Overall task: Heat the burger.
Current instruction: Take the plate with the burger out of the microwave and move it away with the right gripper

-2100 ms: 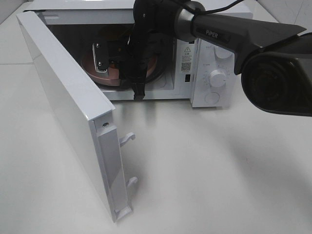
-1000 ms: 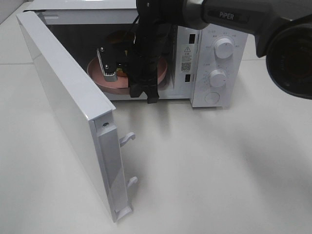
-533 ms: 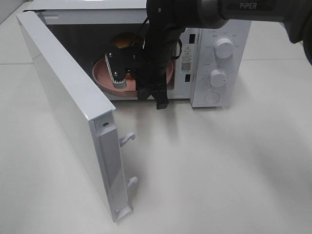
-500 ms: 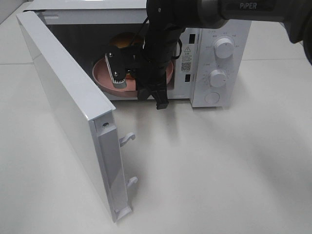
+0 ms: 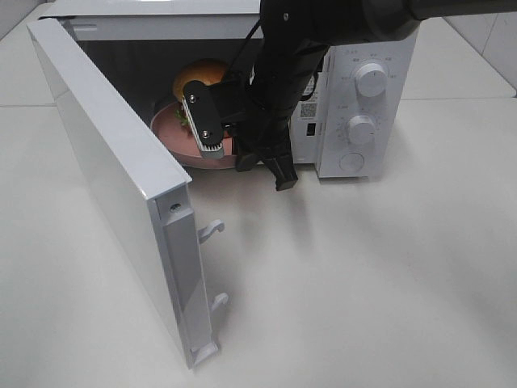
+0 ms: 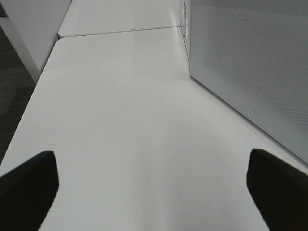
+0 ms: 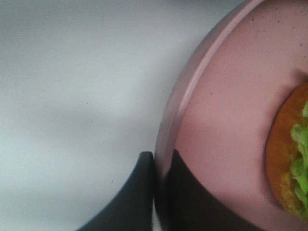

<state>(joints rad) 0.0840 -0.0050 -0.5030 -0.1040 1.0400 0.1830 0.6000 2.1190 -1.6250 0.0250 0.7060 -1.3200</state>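
Burger (image 5: 199, 77) on pink plate (image 5: 174, 133), inside open microwave (image 5: 355, 97). Door (image 5: 113, 186) swung wide over white table (image 5: 363, 275). Right gripper (image 7: 161, 187) clamped on plate rim at cavity mouth, dark arm angling down from above. Left gripper (image 6: 154, 178) jaws spread wide, empty, low over bare tabletop beside door.

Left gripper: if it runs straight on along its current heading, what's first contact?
Looks free. The left gripper, jaws wide open, points along bare white tabletop. The perforated microwave wall lies off to one side, not squarely ahead, though depth is hard to judge from the wrist view.
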